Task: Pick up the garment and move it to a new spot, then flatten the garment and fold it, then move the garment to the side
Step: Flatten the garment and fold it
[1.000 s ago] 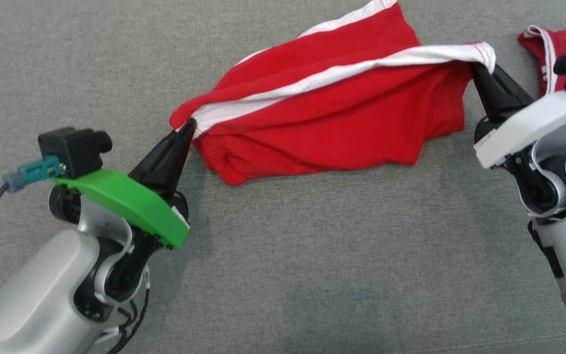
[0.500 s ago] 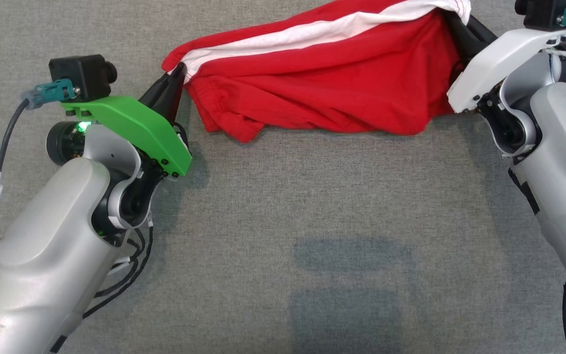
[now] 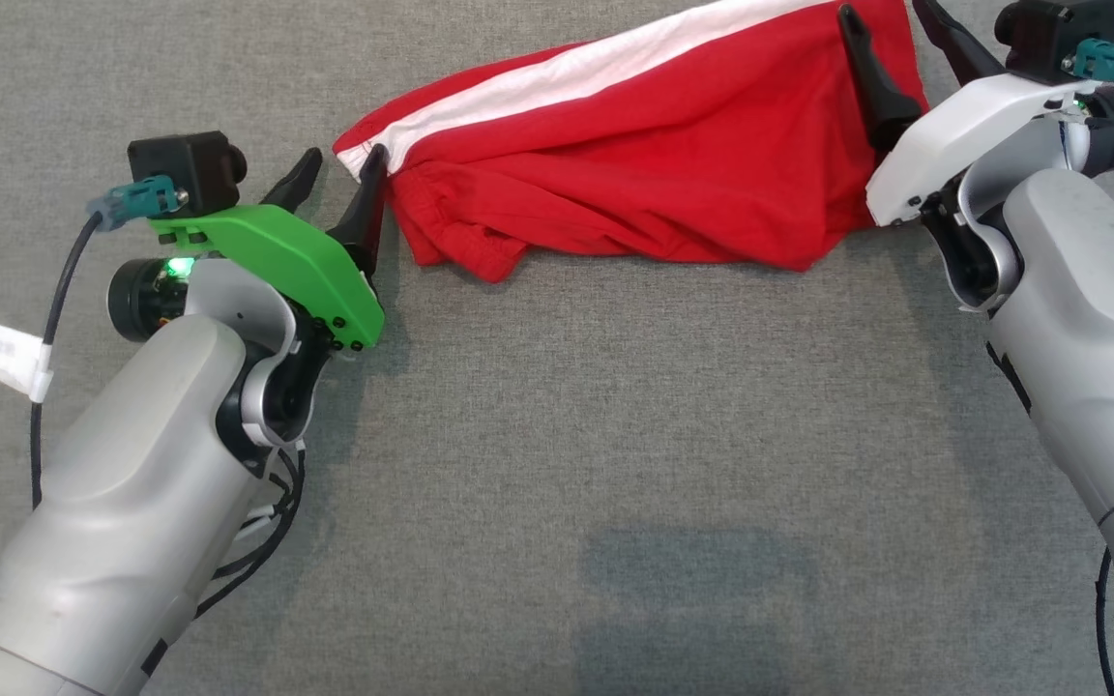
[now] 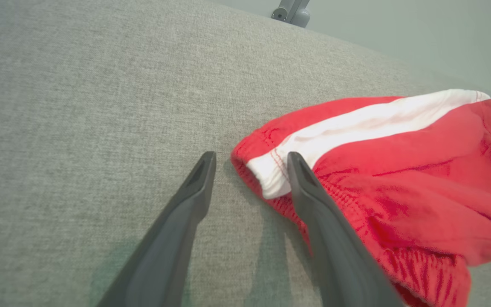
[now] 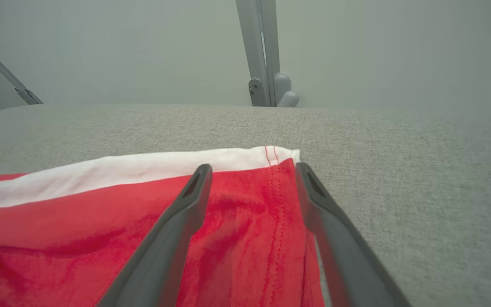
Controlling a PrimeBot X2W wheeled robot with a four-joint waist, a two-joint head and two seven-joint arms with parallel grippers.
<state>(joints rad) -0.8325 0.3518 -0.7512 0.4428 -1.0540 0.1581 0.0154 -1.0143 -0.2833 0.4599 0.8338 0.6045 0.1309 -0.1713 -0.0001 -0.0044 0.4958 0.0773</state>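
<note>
The garment (image 3: 654, 174) is red shorts with a white side stripe, lying crumpled and stretched sideways on the grey cloth surface. My left gripper (image 3: 344, 159) is open at its left end, and the right finger touches the white hem corner. In the left wrist view the garment (image 4: 399, 170) corner lies between and beside the left gripper (image 4: 252, 157) fingers. My right gripper (image 3: 881, 12) is open over the right end. In the right wrist view the right gripper (image 5: 252, 168) fingers straddle the stitched hem of the garment (image 5: 79, 221), holding nothing.
The grey fabric surface (image 3: 557, 464) stretches wide toward me. A metal post (image 5: 262, 51) stands beyond its far edge, and a slanted bar (image 5: 2, 72) at the left. Another metal fitting (image 4: 290, 10) shows past the far edge in the left wrist view.
Both grippers were shut on the garment's two ends and now stand open. The garment has dropped from them and lies slack on the surface.
</note>
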